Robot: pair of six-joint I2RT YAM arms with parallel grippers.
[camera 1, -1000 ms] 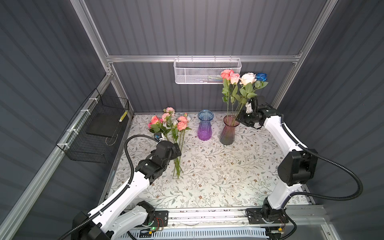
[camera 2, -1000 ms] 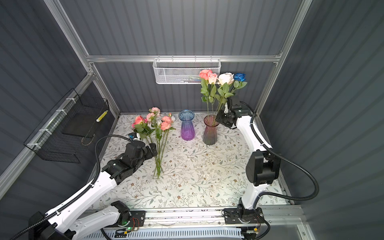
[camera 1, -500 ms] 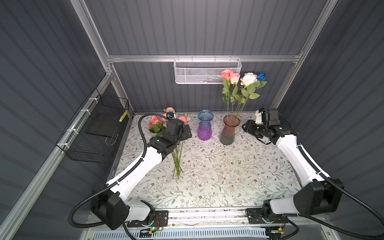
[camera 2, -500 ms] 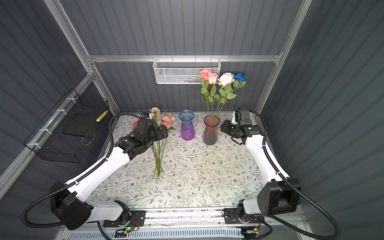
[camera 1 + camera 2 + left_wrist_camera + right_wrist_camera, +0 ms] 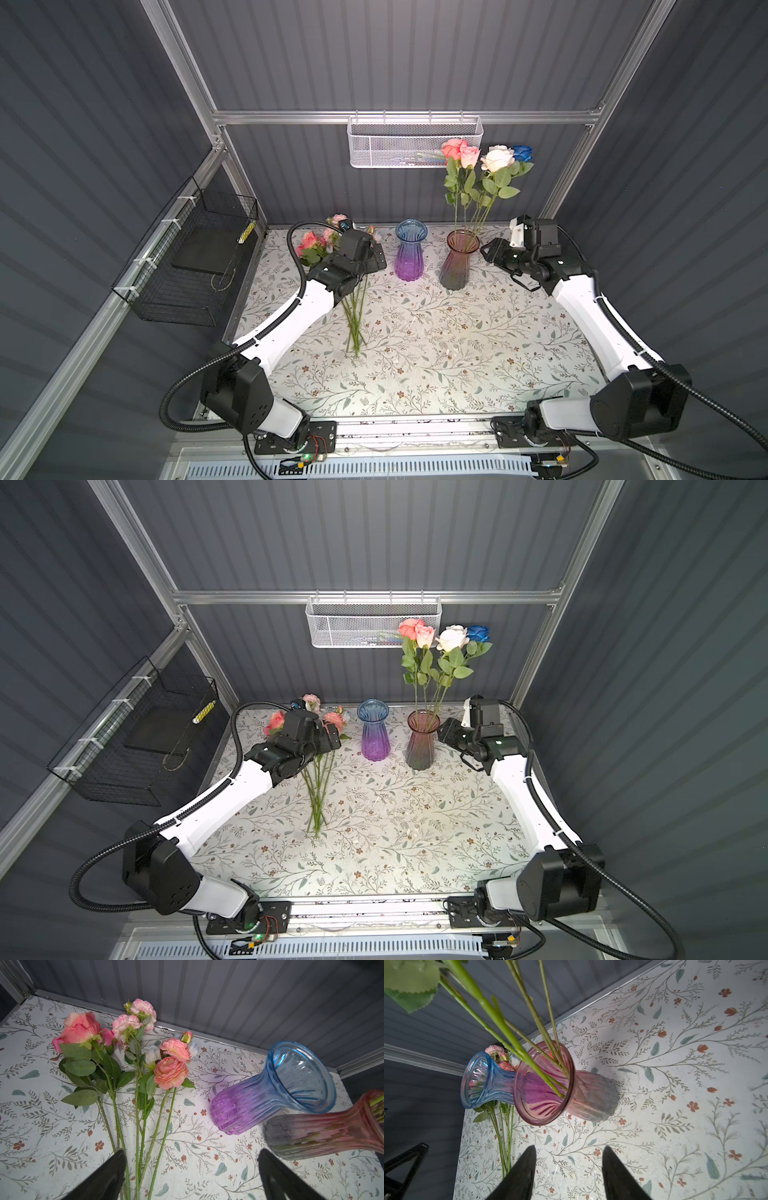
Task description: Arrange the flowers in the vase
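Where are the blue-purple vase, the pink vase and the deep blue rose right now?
blue-purple vase (image 5: 409, 259): in a top view, on its purple ribbed body.
pink vase (image 5: 454, 269): in a top view, on its lower body.
deep blue rose (image 5: 522, 153): in a top view, on the flower head.

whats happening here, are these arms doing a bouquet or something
Pretty much. Several roses already stand in the pink vase; the blue vase is empty. The left gripper, jaws wide, hovers over the bunch lying on the table. The right gripper, jaws apart and empty, sits beside the pink vase.
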